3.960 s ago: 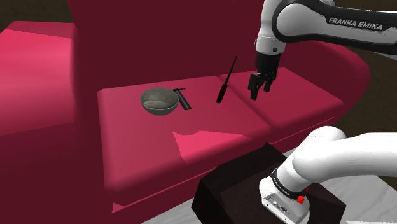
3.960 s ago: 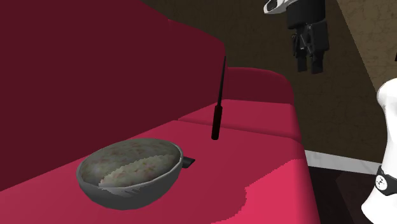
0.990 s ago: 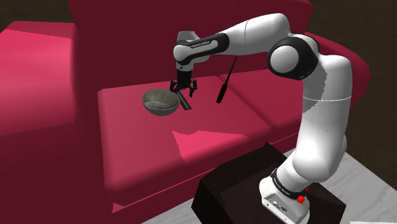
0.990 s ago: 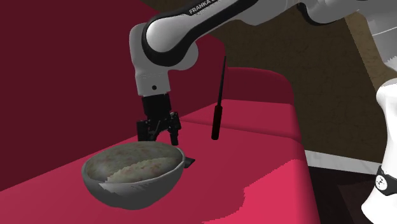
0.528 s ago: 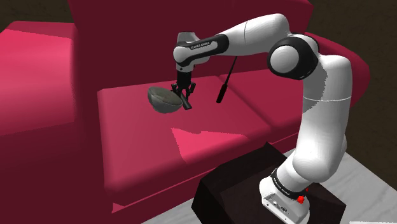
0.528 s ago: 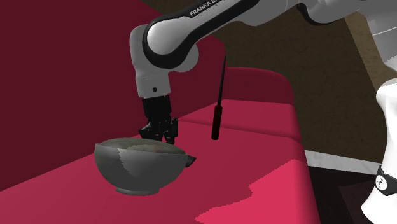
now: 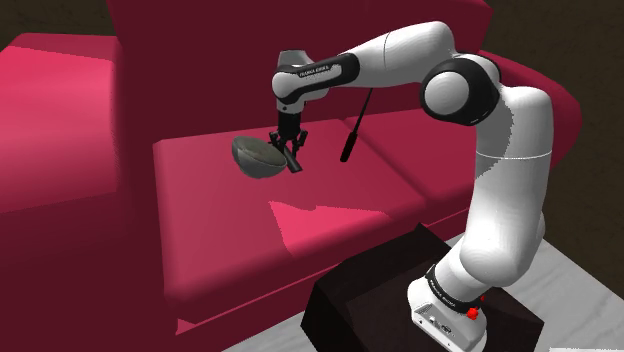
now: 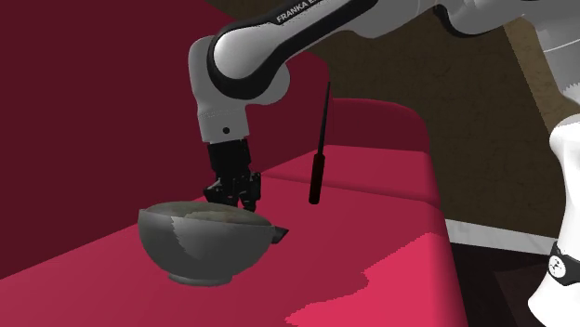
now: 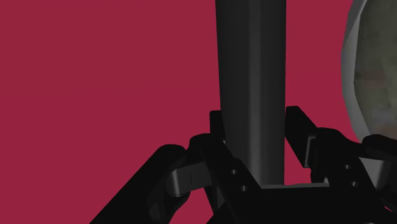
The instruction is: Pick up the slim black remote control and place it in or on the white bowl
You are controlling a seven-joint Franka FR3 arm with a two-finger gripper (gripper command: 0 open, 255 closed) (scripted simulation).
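Observation:
The slim black remote (image 9: pixel 251 63) lies flat on the red sofa seat, right beside a grey bowl (image 7: pixel 257 157). My gripper (image 7: pixel 288 150) points straight down and is shut on the remote, whose dark slab runs up between the two fingers in the wrist view. In the second exterior view the gripper (image 8: pixel 232 190) stands just behind the bowl (image 8: pixel 200 243), and one end of the remote (image 8: pixel 279 233) pokes out past the bowl's rim. The bowl's mottled side (image 9: pixel 375 70) sits close by one finger. The bowl looks tipped in the shoulder view.
A thin black stick-like object (image 7: pixel 355 125) leans upright against the sofa back, a short way from the gripper toward the shoulder view's right. The red sofa seat (image 7: pixel 330 220) stretches wide around. The dark stand box (image 7: pixel 400 290) sits at the lower right.
The arm came over from the shoulder view's right to the bowl. In the last second the fingers shut on the remote and the bowl got nudged and tipped; since half a second ago nothing moved.

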